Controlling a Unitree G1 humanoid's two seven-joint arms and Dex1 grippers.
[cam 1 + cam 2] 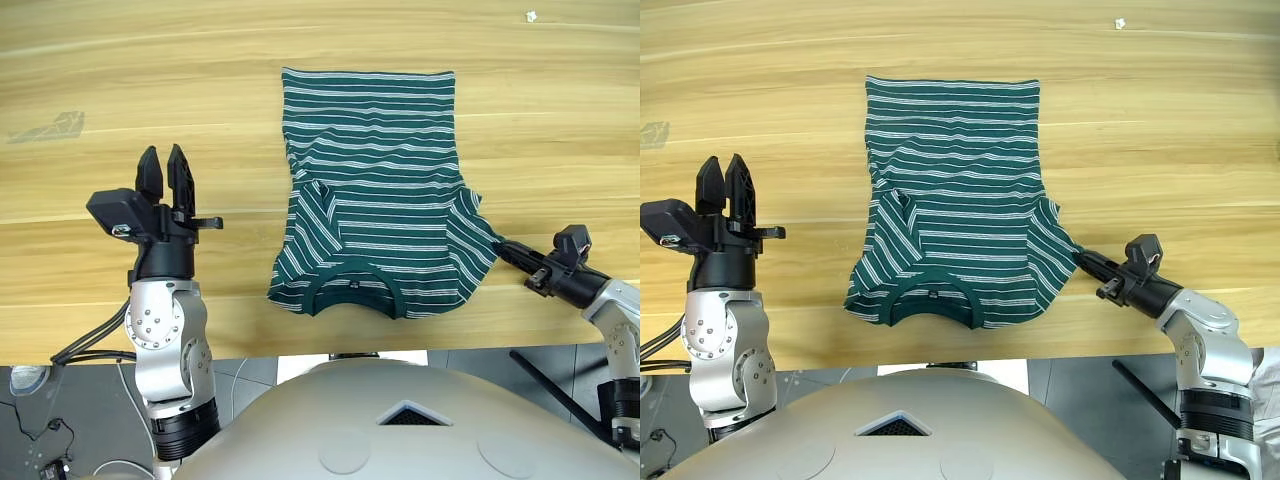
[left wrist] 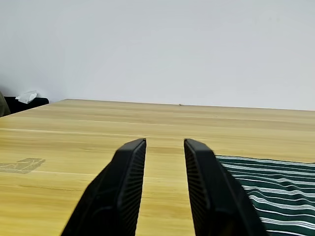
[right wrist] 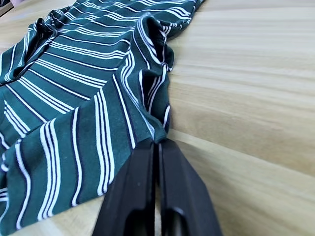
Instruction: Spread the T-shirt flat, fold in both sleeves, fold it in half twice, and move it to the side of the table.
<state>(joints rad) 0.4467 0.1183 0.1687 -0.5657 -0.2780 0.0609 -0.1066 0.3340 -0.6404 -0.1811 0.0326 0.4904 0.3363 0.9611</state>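
Pinching the right-hand sleeve (image 1: 478, 226) of the green striped T-shirt (image 1: 375, 170) lying on the table (image 1: 150, 60), the right gripper (image 1: 506, 246) is clamped tight, while the left gripper (image 1: 165, 162), fingers parted, stands well off the T-shirt's left.

both eye views look steeply down on the same table (image 1: 100, 80); wrist views skim low across it.

Pale wood-grain table (image 1: 100, 60); plain white wall (image 2: 157, 49) behind it; dark grey floor (image 1: 500, 375) below the near edge
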